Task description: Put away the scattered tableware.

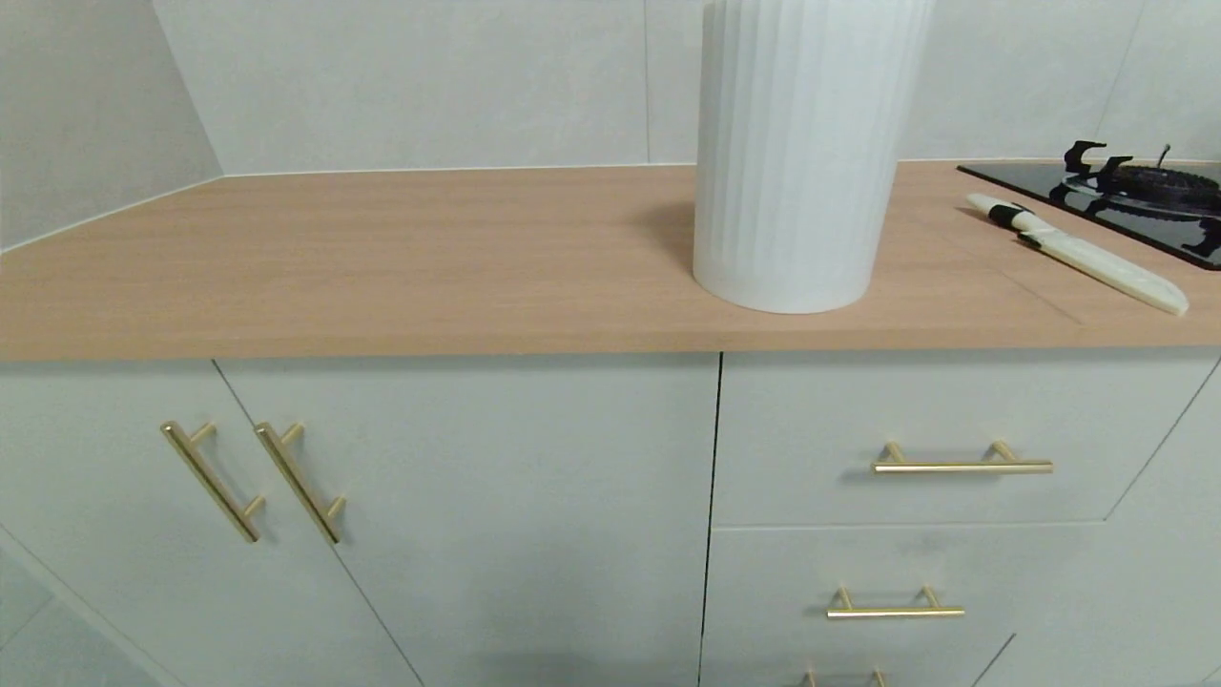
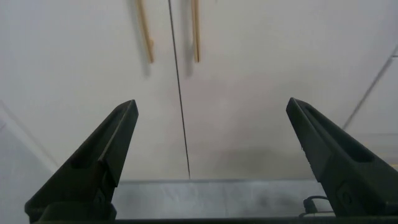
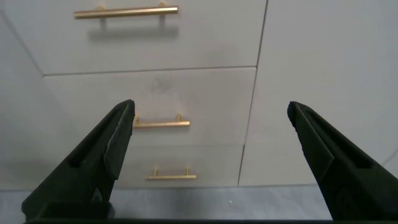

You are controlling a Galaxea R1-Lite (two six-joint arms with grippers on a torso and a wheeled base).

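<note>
Cream-coloured knife with a black band at the handle (image 1: 1078, 253) lies flat on the light-brown wooden countertop (image 1: 382, 258), at the right edge of the head view. It lies diagonally, just beside the black glass gas hob (image 1: 1159, 215) in the upper right corner; whether the two touch cannot be determined. A tall white ribbed cylindrical container (image 1: 796, 162) stands upright on the countertop at centre right, to the left of the knife and apart from it.

Below the countertop, the lower left of the head view shows two pale grey cabinet doors, each with a gold bar handle (image 1: 210, 482) (image 1: 299, 482). The lower right shows a stack of pale grey drawers with horizontal gold bar handles (image 1: 962, 466) (image 1: 895, 611).

Left gripper (image 2: 211, 104): jaws spread wide, holding nothing. It faces the cabinet doors, with the door seam (image 2: 180, 93) between its black fingers (image 2: 93, 168).

Right gripper (image 3: 210, 106): jaws spread wide, holding nothing. It faces the drawer fronts (image 3: 205, 93) and their gold handles (image 3: 161, 124).
</note>
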